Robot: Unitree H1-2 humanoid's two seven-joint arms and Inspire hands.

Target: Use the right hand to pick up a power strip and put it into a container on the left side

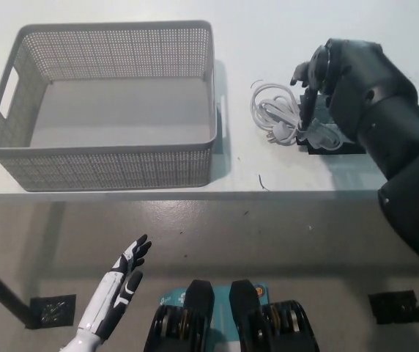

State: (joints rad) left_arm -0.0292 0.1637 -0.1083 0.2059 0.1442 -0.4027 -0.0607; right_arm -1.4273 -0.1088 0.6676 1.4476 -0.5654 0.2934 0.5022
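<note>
The white power strip is almost wholly hidden under my black right arm; only its coiled white cord [277,116] shows, lying on the white table right of the basket. My right hand [313,79] hovers over the cord's right side with its fingers apart and pointing down, one fingertip [306,116] reaching over the coil. I cannot see whether it touches the strip. The grey perforated basket [114,167] stands empty on the table's left. My white left hand [120,284] rests open below the table's front edge at lower left.
A black mat [335,149] peeks out beneath the cord and my arm. The table's front edge [195,193] runs across the middle, with grey floor below it. A narrow strip of table separates the basket from the cord.
</note>
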